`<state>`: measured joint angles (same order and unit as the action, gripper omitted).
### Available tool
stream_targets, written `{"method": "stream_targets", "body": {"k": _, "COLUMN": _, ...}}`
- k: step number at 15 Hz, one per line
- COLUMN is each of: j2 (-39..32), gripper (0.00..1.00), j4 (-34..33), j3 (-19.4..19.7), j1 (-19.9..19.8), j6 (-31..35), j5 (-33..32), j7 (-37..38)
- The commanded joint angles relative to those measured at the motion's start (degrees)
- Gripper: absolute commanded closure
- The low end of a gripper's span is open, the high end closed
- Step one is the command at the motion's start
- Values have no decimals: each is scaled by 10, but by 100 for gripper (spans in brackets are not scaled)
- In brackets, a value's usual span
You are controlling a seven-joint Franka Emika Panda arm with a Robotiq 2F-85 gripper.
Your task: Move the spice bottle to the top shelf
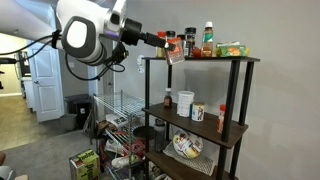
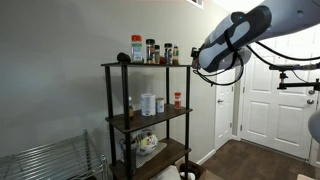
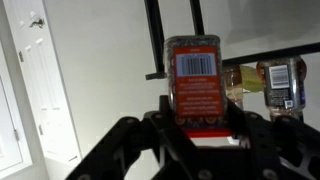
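Observation:
My gripper [image 3: 198,118] is shut on the spice bottle [image 3: 195,80], a red-orange jar with a barcode label that stands upright between the black fingers [image 3: 164,112]. In an exterior view the held spice bottle [image 1: 172,49] hangs at the near end of the top shelf [image 1: 205,59], about level with the dark board. From the opposite side, the arm reaches in and the gripper [image 2: 194,57] is at the end of the top shelf [image 2: 140,66]. Whether the jar touches the board is unclear.
Dark-lidded jars [image 1: 190,42], a white-capped bottle [image 1: 208,39] and a packet [image 1: 232,49] crowd the top shelf. A white cup [image 1: 186,102] and a slim red-capped bottle [image 1: 222,118] stand on the middle board. A chrome wire rack [image 1: 117,122] is beside the unit, with a white door [image 2: 266,100] behind the arm.

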<state>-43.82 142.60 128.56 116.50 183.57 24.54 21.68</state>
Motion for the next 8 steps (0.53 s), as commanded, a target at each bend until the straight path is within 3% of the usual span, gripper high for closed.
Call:
{"method": "stream_targets", "body": {"k": 1, "j2": -8, "gripper": 73, "j4": -68, "j3": -15, "j1": -58, "j6": -48, "j5": 7, "j7": -1}}
{"method": "stream_targets", "body": {"k": 8, "j2": -5, "gripper": 73, "j4": -160, "j3": -71, "j1": -161, "j6": -98, "j5": 11, "j7": 16}}
